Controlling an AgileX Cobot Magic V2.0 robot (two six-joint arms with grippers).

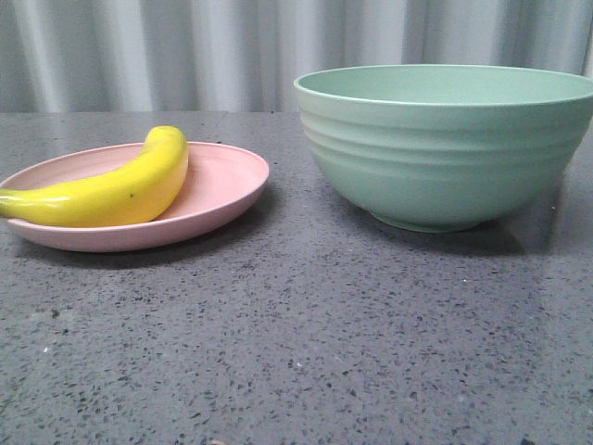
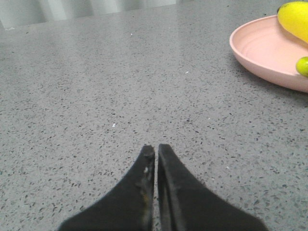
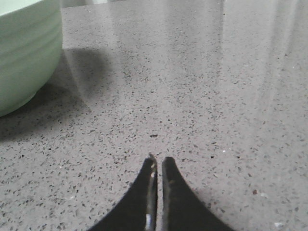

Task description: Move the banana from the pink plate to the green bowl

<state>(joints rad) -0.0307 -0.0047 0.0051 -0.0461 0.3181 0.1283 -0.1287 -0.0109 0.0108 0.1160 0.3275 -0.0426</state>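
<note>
The yellow banana lies curved across the pale pink plate at the left of the front view. The mint-green bowl stands to the right of the plate and is empty as far as I see. In the left wrist view the plate and parts of the banana show off to one side, well away from my left gripper, which is shut and empty over the table. My right gripper is shut and empty, with the bowl off to its side. Neither gripper shows in the front view.
The grey speckled tabletop stretches in front of the plate and bowl. A pale pleated curtain hangs behind the table's far edge.
</note>
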